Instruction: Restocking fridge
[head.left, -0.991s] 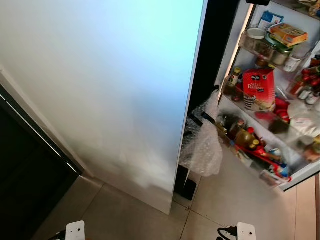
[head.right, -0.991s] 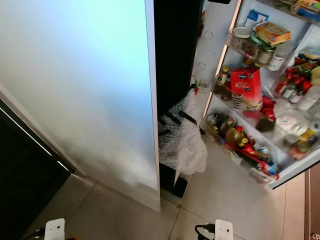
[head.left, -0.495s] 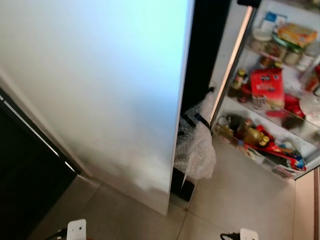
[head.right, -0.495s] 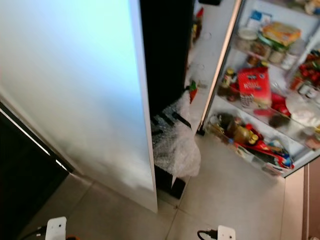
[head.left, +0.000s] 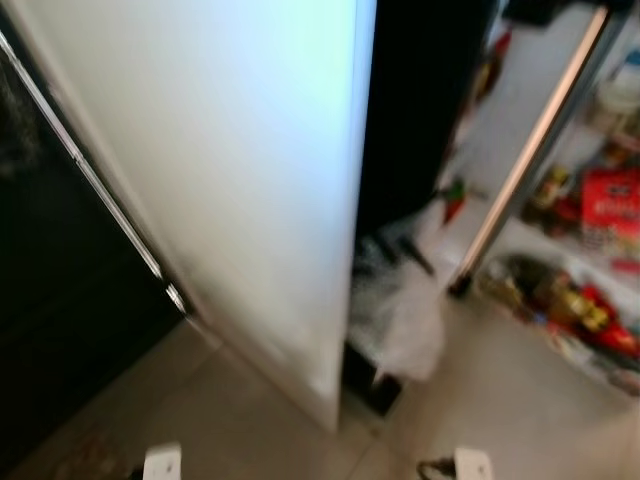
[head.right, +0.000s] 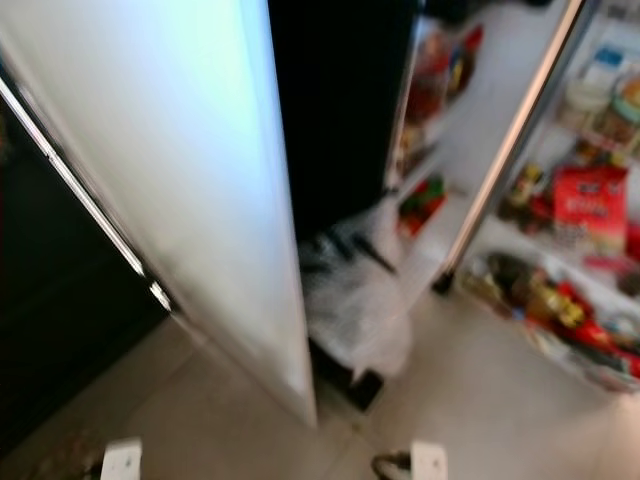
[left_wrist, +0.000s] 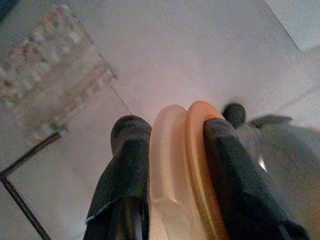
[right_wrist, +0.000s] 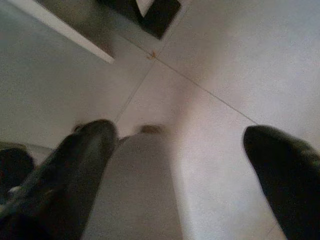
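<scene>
Left gripper (left_wrist: 172, 150) fingers clamped tight, right gripper (right_wrist: 185, 155) fingers spread wide

Blurred throughout in both eye views, with the jars and bottles on the door shelves (head.right: 560, 300) reduced to smears, labels unreadable. Cut off at the lower edge: the orange lid (left_wrist: 197, 165) and pale container (left_wrist: 167, 170) clamped between black fingers (left_wrist: 125, 175).
</scene>
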